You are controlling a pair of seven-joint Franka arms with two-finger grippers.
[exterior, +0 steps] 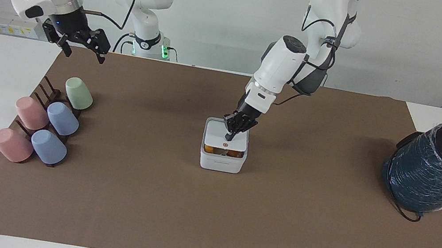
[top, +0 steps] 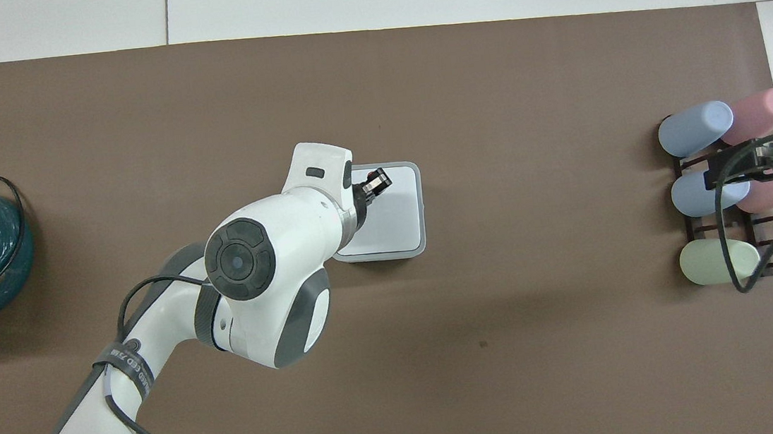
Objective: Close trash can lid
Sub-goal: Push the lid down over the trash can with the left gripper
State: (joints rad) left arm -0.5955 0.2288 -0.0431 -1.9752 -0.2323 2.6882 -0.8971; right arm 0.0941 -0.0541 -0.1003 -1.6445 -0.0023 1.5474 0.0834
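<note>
The trash can (exterior: 221,163) is a small white square box in the middle of the brown mat; it also shows in the overhead view (top: 419,207). Its white lid (exterior: 218,131) is tilted down almost flat, with an orange dot (exterior: 224,145) near the front edge. A thin gap under the front edge shows orange contents. My left gripper (exterior: 229,136) is shut and its tip presses on top of the lid (top: 397,219). My right gripper (exterior: 84,54) is open and empty, waiting in the air over the mat's edge near the cup rack.
A dark rack (exterior: 48,97) with several pink, blue and green cups lies at the right arm's end of the mat. A large dark teal wrapped cylinder (exterior: 437,171) with a black cable stands at the left arm's end.
</note>
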